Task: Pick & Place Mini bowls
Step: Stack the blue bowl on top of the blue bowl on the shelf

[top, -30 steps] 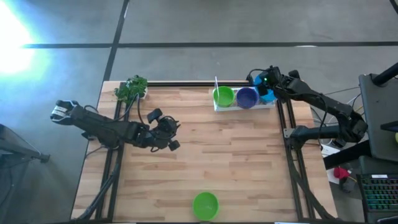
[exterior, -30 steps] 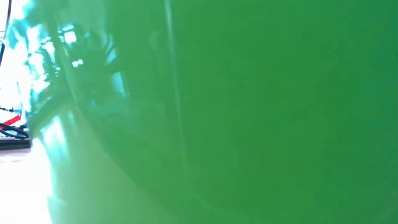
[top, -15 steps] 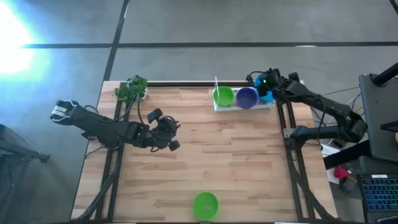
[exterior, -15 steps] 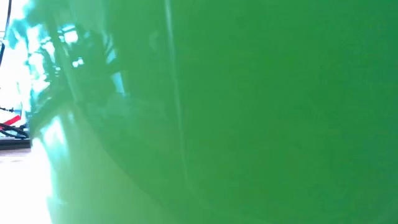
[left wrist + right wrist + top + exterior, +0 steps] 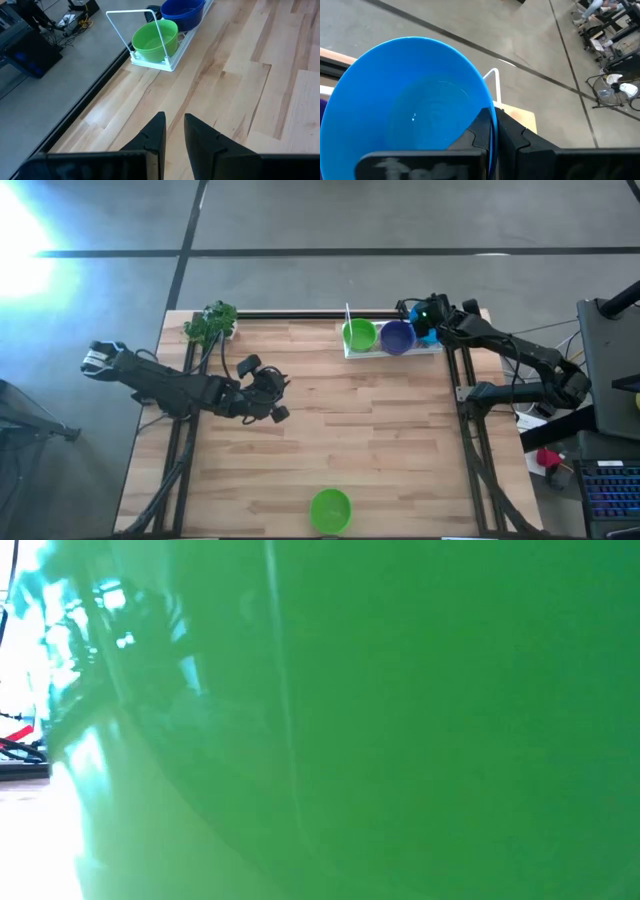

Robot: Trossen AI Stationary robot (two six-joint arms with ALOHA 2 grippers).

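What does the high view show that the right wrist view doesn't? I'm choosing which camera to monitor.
Only the high view shows the whole table, the waiting left hand over bare wood with nothing in it, the plant, a lone green bowl at the near edge, and the green bowl and purple bowl in the rack. Only the right wrist view shows the right hand shut on the blue bowl's rim. Both show that blue bowl at the rack's right end.
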